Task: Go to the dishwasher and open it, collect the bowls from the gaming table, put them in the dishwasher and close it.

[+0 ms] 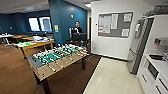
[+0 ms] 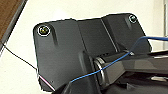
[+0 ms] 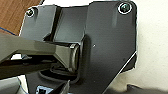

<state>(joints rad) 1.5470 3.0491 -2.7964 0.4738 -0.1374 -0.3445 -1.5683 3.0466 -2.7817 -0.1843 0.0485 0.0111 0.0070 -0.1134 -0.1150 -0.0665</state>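
Teal walls and a floor split between wood and pale tile frame the yellow-framed work table (image 1: 35, 45) far left, behind the green-field foosball table (image 1: 56, 58), so the robot does best steering wide of that table, jaws' state impossible to tell, dishwasher unidentified among white cabinets (image 1: 152, 75).

Teal walls (image 1: 62, 17) and two bright windows (image 1: 40, 24) back a room with wood floor (image 1: 15, 72) on the left and pale tile (image 1: 112, 77) on the right. A noticeboard (image 1: 115, 24) hangs on the white wall (image 1: 112, 47). White cabinets (image 1: 152, 80) line the right side.
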